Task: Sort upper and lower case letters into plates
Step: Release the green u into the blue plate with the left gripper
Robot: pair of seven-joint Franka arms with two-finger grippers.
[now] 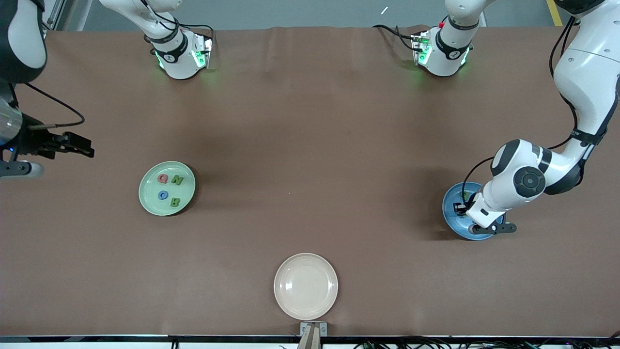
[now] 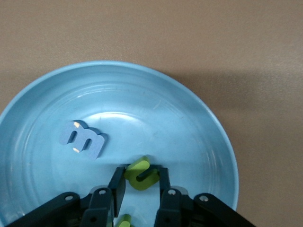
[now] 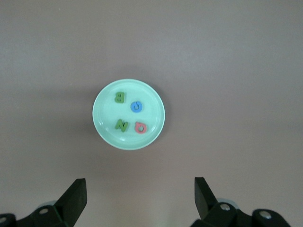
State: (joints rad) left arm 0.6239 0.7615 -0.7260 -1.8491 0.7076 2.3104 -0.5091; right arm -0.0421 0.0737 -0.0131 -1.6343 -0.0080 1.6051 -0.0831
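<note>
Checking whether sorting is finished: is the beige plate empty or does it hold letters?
Empty. In the front view the beige plate shows only its bare surface; no letters lie in it.

White rounded arms with black joint bands, trailing black cables, green-lit bases and black fingers (image 2: 117, 187).

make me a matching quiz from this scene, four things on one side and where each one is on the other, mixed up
Things:
1. blue letter m
2. lime green letter
3. red letter Q
4. cream plate

Places:
A. between the fingers of the left gripper
B. lying loose in the blue plate
C. nearest the front camera, holding no letters
D. in the mint green plate

Pairs: 1-B, 2-A, 3-D, 4-C
</note>
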